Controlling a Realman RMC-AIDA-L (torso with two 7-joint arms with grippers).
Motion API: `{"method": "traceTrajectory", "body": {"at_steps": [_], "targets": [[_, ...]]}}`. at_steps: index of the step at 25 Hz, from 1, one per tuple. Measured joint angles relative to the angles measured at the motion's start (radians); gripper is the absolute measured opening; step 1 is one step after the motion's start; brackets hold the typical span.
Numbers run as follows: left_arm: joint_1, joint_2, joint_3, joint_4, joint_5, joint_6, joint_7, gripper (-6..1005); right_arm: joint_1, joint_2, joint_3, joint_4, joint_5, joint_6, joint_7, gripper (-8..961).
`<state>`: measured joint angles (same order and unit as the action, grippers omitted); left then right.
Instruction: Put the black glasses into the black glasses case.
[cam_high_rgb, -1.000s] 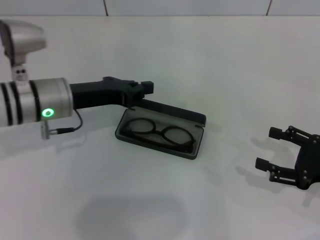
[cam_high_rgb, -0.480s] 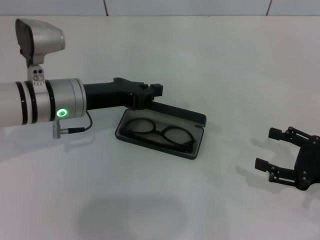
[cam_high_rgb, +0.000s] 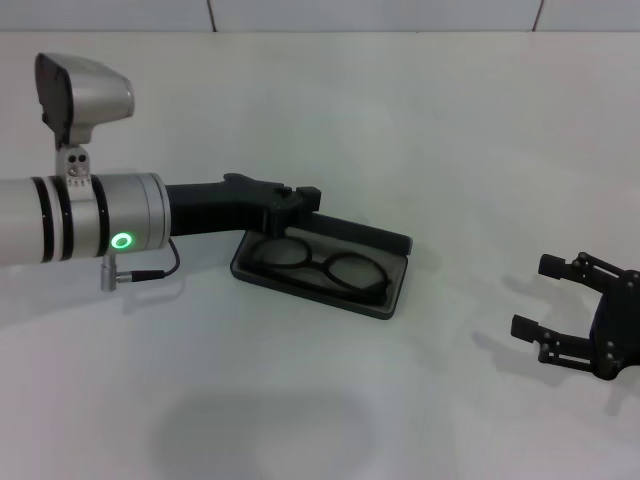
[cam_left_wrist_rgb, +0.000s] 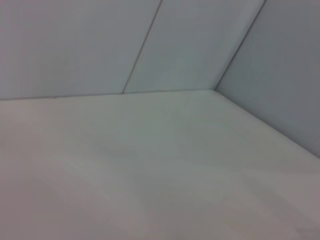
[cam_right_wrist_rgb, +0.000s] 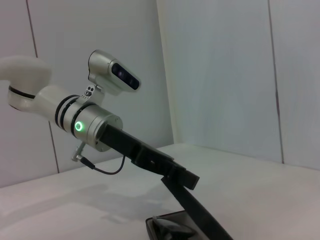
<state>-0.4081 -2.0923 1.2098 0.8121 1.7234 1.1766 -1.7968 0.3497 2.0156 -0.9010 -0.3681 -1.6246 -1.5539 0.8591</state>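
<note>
Head view shows the black glasses (cam_high_rgb: 320, 268) already lying inside the black glasses case (cam_high_rgb: 385, 300), near table centre. My left gripper (cam_high_rgb: 297, 200) sits at the lid's ten o'clock edge; I cannot tell its finger state. The right gripper (cam_high_rgb: 545, 298) rests spread, well apart at four o'clock. I judge only closing remains.

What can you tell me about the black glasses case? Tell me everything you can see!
The black glasses case is a flat rectangular box with rounded corners, matte black, lying open on the white table. The black glasses lie folded inside its tray. Its lid stands tilted up along the far side, and the left claw is at the lid's end, seemingly touching it.
</note>
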Motion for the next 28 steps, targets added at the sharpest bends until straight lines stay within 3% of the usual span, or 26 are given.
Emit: {"method": "traceTrajectory", "body": {"at_steps": [20,28], "targets": [[0.017,0.0,0.005,-0.014,0.061,0.006,0.03,50,0.002,0.0,0.001,-0.007,0.002,0.002,0.0,843],[0.023,0.013,-0.045,-0.003,-0.072,0.101,0.101,57,0.002,0.0,0.003,-0.009,0.003,-0.014,0.0,843]]}}
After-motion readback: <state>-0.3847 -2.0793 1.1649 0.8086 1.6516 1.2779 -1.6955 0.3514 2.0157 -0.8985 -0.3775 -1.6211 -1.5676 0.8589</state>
